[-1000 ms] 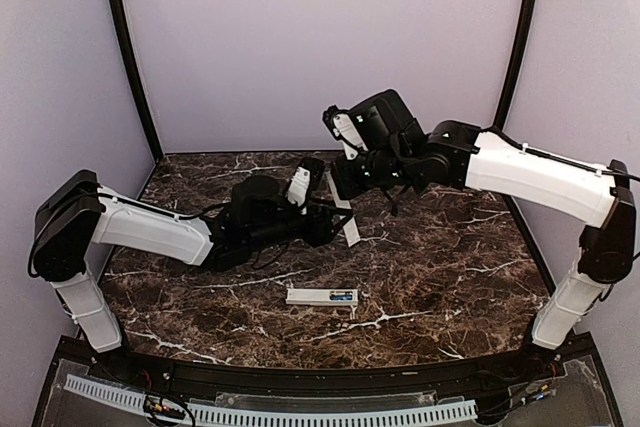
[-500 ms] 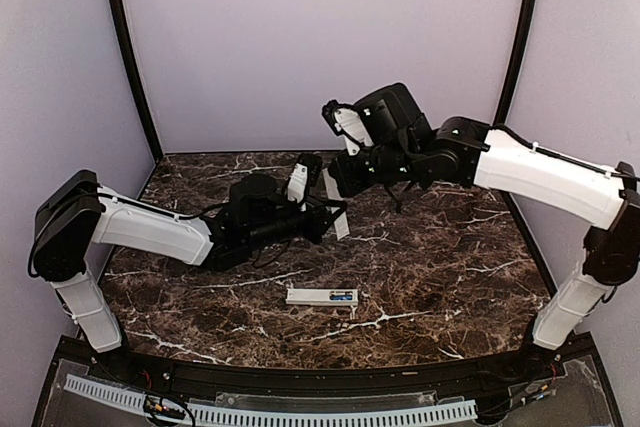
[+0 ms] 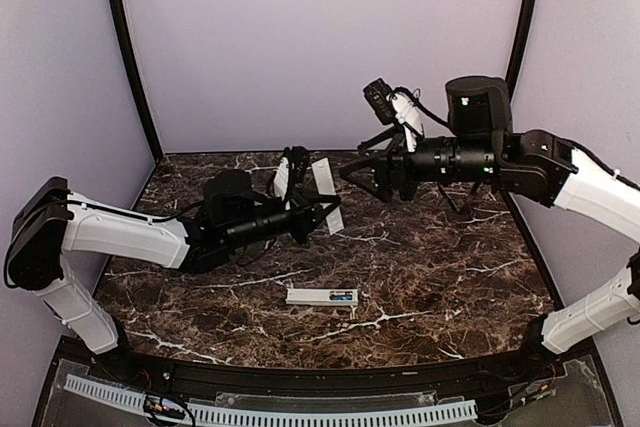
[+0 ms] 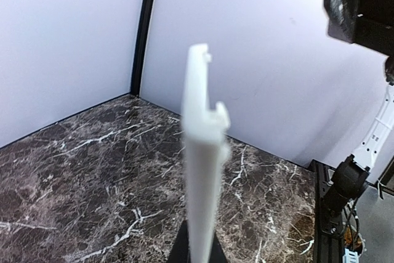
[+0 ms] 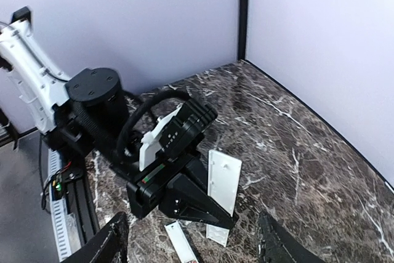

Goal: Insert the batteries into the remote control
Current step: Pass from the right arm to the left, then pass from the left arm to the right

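i have the dark marble table (image 3: pixel 450 277) under both arms, the left arm (image 3: pixel 120 232) stretched low across it from the left and the right arm (image 3: pixel 560 172) reaching in higher from the right. the left gripper (image 3: pixel 320 213) has its jaws pinched tight on a white cover plate (image 3: pixel 324 182), clamping it on its flat faces low down. most of the plate stands up above the jaws, leaning a little, and a short end pokes out below them. from the left wrist camera i see the plate (image 4: pixel 203 170) edge-on, rising straight out of the jaws with small clip tabs at its top end. the right gripper (image 3: pixel 357 176) hangs to the right of the left jaws, near the plate's upper end but apart from it. its jaws are spread wide and hold nothing. from the right wrist camera, one of its fingers (image 5: pixel 112 243) sits far from the other, and the left gripper (image 5: pixel 206 214) and the plate (image 5: pixel 223 180) lie out ahead between them. the remote control (image 3: pixel 315 297) lies flat on the table, below the left jaws on the side nearer the arm bases, well apart from both grippers. the batteries (image 3: pixel 343 297) show as blue in the open bay at its right end. i cannot tell how many are in there.
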{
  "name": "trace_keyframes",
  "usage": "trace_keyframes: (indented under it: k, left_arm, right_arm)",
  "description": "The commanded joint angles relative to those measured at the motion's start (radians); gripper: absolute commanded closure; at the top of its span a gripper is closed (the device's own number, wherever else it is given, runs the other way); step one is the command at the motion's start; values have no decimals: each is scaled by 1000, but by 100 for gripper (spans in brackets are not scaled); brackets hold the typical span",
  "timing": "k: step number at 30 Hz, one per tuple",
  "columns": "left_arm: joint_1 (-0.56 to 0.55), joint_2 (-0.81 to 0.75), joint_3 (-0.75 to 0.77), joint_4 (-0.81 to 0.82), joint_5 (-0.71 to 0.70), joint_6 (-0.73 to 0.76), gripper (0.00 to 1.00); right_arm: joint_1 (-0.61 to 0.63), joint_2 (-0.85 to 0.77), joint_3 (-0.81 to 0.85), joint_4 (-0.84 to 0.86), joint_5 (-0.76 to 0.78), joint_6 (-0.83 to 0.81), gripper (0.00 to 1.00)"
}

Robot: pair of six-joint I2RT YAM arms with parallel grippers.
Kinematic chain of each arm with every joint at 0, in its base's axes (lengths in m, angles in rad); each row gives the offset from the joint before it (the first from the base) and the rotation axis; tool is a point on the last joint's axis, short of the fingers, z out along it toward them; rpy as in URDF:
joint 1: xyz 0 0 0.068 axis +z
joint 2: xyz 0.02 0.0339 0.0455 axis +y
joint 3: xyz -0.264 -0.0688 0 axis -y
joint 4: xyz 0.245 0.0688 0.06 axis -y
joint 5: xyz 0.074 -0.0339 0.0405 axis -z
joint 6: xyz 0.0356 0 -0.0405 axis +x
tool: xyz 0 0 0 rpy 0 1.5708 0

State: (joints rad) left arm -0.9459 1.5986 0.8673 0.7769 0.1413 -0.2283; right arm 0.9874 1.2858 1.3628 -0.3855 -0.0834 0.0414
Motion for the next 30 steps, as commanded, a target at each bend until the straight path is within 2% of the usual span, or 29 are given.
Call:
trace_keyframes:
  k: [1, 6, 9, 13, 17, 22, 23, 28, 30]
  left_arm:
    - [-17, -99, -49, 62, 165, 125, 100]
    - [-38, -140, -55, 52, 294, 177, 100]
    - [-43, -140, -51, 54, 357, 172, 100]
    - [-54, -135, -43, 45, 377, 184, 100]
    - [-58, -136, -33, 27, 383, 193, 100]
    - [-61, -138, -32, 16, 390, 196, 100]
    - [-63, -139, -32, 15, 390, 196, 100]
    - [-63, -143, -33, 11, 370, 199, 100]
    - [-62, -143, -32, 1, 333, 199, 76]
  right_arm:
    - [-27, -54, -111, 119, -319, -107, 32]
    - [-30, -48, -144, 189, -391, -106, 31]
    - [-30, -17, -126, 184, -422, -105, 33]
    - [-30, 29, -109, 180, -494, -102, 47]
    - [-30, 68, -92, 158, -538, -90, 74]
    - [-31, 78, -95, 159, -572, -78, 97]
    - [-32, 78, -98, 165, -576, -74, 100]
    - [-32, 70, -105, 187, -560, -42, 100]
    - [-32, 65, -112, 199, -527, -4, 100]
